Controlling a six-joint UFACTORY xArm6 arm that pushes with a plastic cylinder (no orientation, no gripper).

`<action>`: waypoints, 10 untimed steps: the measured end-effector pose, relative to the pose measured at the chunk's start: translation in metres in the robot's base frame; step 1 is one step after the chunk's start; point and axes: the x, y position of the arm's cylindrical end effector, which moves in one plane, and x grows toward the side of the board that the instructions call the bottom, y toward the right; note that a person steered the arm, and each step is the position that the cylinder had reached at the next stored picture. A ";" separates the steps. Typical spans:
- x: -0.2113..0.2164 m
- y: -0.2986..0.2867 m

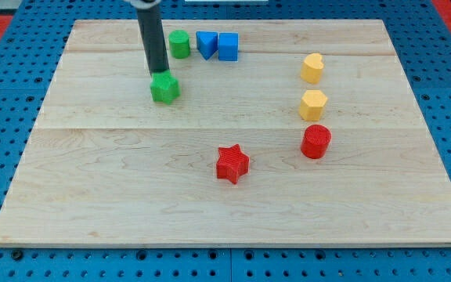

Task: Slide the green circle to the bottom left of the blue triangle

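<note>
My tip [160, 74] touches the green star-ish block [164, 88], shape unclear; green circle block [179, 44] sits left of blue triangle block [206, 42], nr wooden table [131, 188] top edge.

No fingers on this rig.

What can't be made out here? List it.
- My tip: camera view; whether it touches the green star is unclear, as its end meets the block's top edge.
- Rod's upper part: cut off by the view's top.
- Blue triangle and blue cube: any gap between them is too small to tell.
</note>
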 end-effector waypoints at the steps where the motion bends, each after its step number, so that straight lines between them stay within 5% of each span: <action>1: 0.038 0.000; 2: 0.049 -0.003; 4: -0.083 -0.044; 6: -0.149 -0.004; 10: -0.086 -0.002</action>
